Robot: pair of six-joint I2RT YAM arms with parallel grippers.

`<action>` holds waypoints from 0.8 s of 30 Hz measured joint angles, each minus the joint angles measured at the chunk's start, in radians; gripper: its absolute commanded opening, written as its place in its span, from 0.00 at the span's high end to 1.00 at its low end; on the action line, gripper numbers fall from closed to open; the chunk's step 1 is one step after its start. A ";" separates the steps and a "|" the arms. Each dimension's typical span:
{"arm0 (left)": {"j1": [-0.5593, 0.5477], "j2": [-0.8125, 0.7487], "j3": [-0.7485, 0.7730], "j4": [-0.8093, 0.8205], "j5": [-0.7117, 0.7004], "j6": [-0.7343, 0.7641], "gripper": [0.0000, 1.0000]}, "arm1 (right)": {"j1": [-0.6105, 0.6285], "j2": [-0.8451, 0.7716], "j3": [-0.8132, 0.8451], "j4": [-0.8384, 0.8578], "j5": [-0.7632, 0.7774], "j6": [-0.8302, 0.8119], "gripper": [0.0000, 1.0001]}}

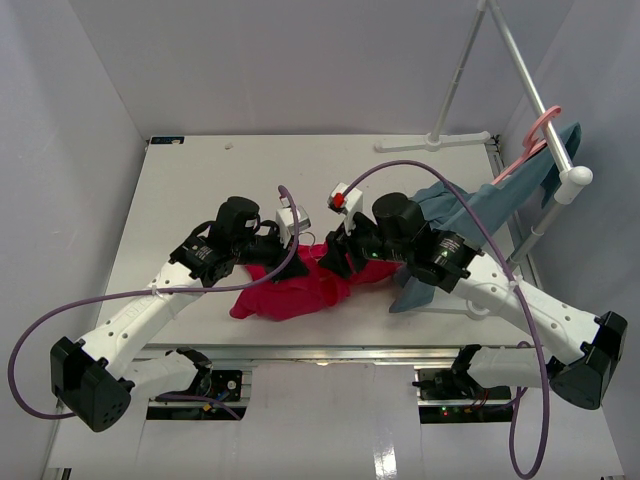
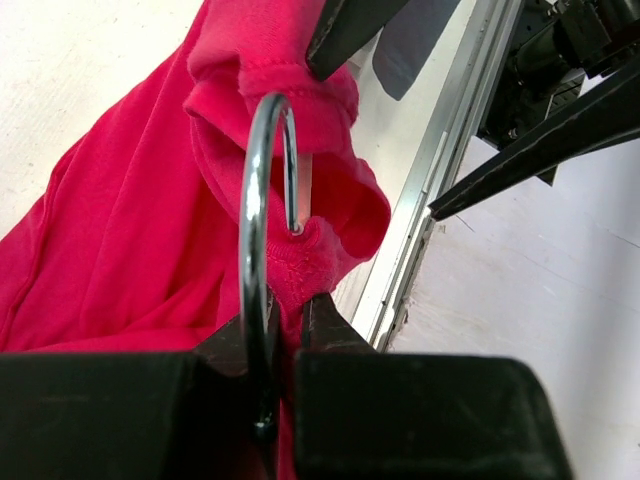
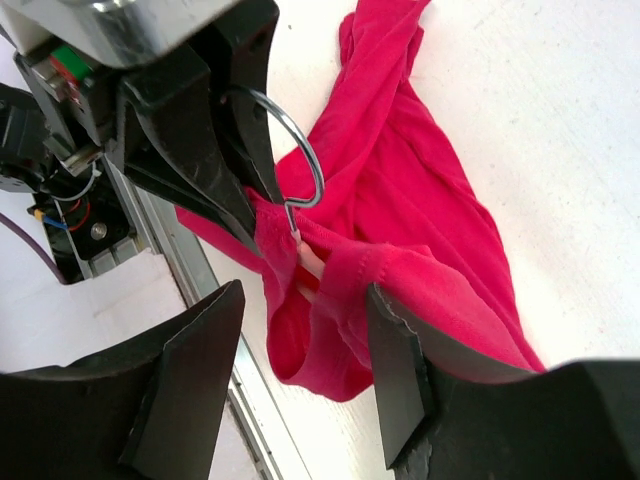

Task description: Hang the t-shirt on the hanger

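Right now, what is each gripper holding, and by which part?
Left gripper grips the t-shirt by its bunched collar, beside the hanger's metal hook. Right gripper is open around the collar, holding nothing.

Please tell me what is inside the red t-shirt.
A hanger: its silver hook pokes out of an opening in the t-shirt, a pale pink sliver shows inside; the rest is hidden by fabric.

The t-shirt (image 1: 290, 285) is crimson-red soft fabric, lying crumpled and bunched on the white table (image 1: 200, 190) near its front edge. The hanger (image 3: 312, 265) is mostly hidden inside the fabric. Only a pale-pink patch and its silver wire hook (image 2: 255, 200) show, the hook protruding from a hemmed opening.
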 measured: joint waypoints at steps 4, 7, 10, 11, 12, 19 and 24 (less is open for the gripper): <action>0.000 0.000 0.000 0.002 0.012 -0.008 1.00 | 0.000 0.003 0.025 0.005 -0.010 -0.018 0.43; 0.000 0.000 -0.001 0.002 0.018 -0.010 1.00 | 0.000 0.009 0.052 0.022 -0.023 -0.028 0.43; 0.000 0.000 -0.002 0.002 0.024 -0.013 1.00 | 0.000 0.015 0.059 0.058 -0.040 -0.035 0.44; 0.000 0.000 -0.002 0.002 0.028 -0.013 1.00 | 0.000 0.019 0.059 0.069 -0.047 -0.036 0.44; 0.000 0.000 -0.003 0.002 0.033 -0.014 1.00 | 0.000 0.024 0.059 0.078 -0.053 -0.038 0.44; 0.000 0.000 -0.007 0.006 0.071 -0.014 1.00 | 0.000 0.082 0.059 0.149 -0.078 -0.062 0.51; 0.000 0.000 -0.011 0.010 0.088 -0.018 1.00 | 0.000 0.084 0.039 0.223 -0.078 -0.053 0.75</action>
